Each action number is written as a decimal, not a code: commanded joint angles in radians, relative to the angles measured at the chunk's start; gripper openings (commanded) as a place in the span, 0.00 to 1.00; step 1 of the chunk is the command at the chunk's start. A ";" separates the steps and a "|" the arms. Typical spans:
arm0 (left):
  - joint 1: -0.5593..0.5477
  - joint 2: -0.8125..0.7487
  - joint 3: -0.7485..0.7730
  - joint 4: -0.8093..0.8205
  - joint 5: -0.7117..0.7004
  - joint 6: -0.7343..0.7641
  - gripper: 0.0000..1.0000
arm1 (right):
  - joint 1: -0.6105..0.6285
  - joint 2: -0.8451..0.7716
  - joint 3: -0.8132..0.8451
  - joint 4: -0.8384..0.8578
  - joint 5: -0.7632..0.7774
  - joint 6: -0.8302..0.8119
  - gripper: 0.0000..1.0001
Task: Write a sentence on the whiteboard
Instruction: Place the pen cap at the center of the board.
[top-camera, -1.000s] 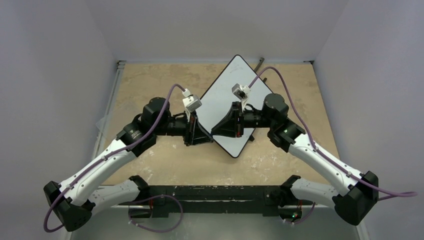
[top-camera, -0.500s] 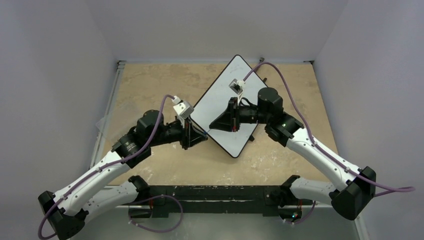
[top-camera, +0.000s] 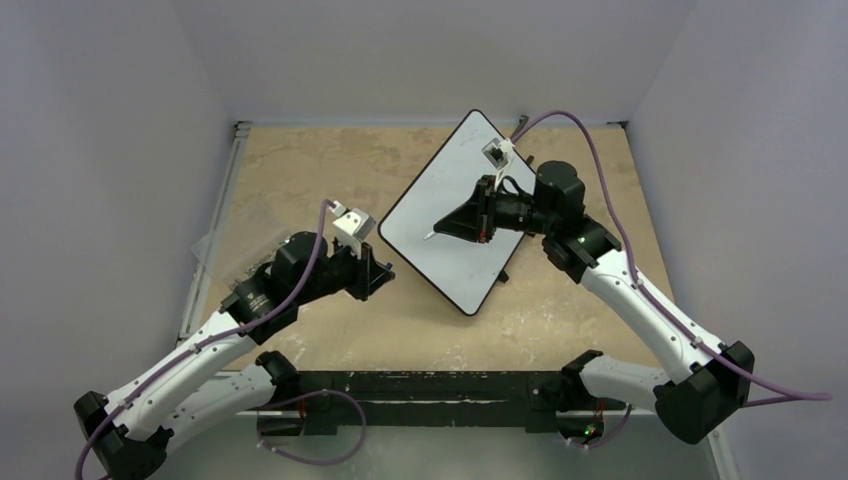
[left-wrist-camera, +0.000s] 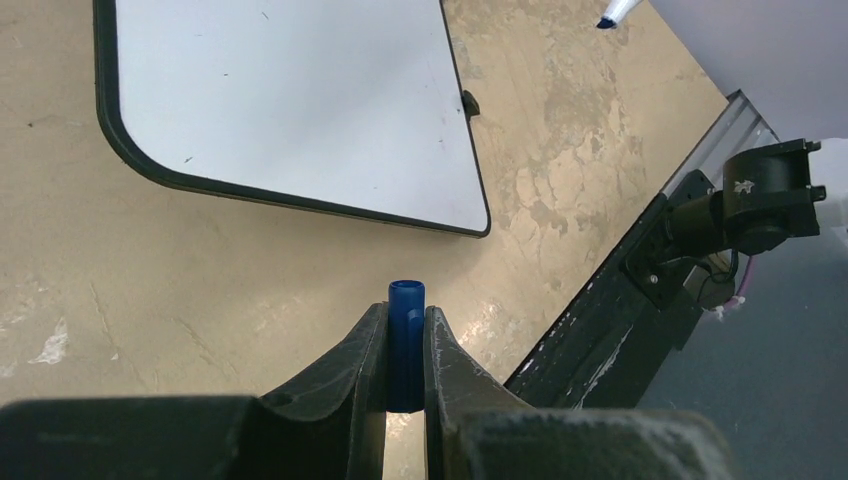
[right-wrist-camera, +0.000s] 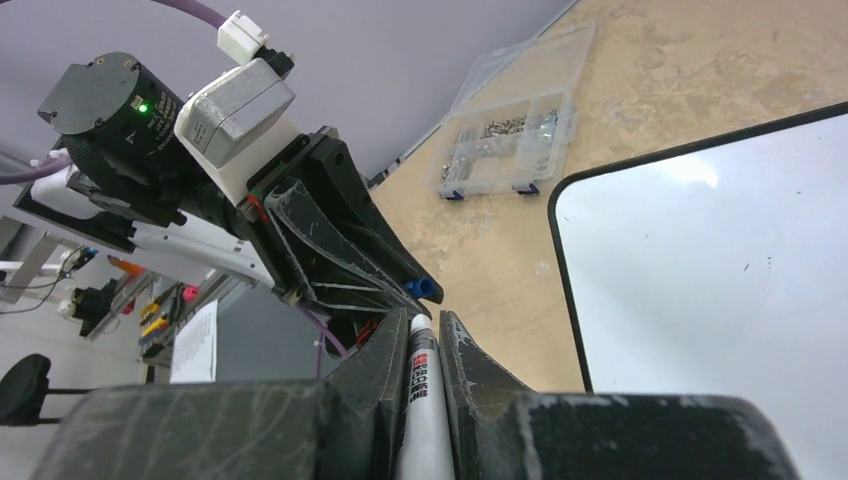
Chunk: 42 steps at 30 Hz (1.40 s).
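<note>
The large white rectangular whiteboard with a thin black rim (top-camera: 435, 195) is held up off the mottled tan bench (top-camera: 300, 170) on a stand, turned cornerwise, just right of centre in the top view. Its face is bare, with no sentence on it yet. The right tool (right-wrist-camera: 423, 325) is clamped on a white-barrelled marker with a red label (right-wrist-camera: 420, 400). The marker's tip hangs over the lower left part of the board in the top view; whether it touches, I cannot tell. The left tool (left-wrist-camera: 405, 312), over bare bench to the left of the board, is clamped on a small blue plastic cap (left-wrist-camera: 406, 298). I judge the whiteboard stiff, light and slick-faced, so pen pressure could slide it. To steady it, press or pinch the black rim at a corner, clear of the writing area. The thin, smooth marker may slip between the fingers if pushed hard
</note>
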<state>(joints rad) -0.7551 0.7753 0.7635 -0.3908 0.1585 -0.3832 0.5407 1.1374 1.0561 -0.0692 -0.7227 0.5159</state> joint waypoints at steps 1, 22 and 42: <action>-0.004 -0.013 0.037 -0.015 -0.054 -0.014 0.00 | -0.004 -0.010 0.036 0.000 -0.015 0.001 0.00; -0.002 0.250 -0.167 -0.116 -0.699 -0.494 0.00 | -0.004 -0.094 -0.035 -0.003 0.181 -0.060 0.00; 0.017 0.337 -0.259 0.012 -0.714 -0.498 0.38 | -0.005 -0.111 -0.054 -0.018 0.265 -0.081 0.00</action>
<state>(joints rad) -0.7464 1.1397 0.5121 -0.4126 -0.5293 -0.8581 0.5373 1.0409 1.0054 -0.0986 -0.5152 0.4610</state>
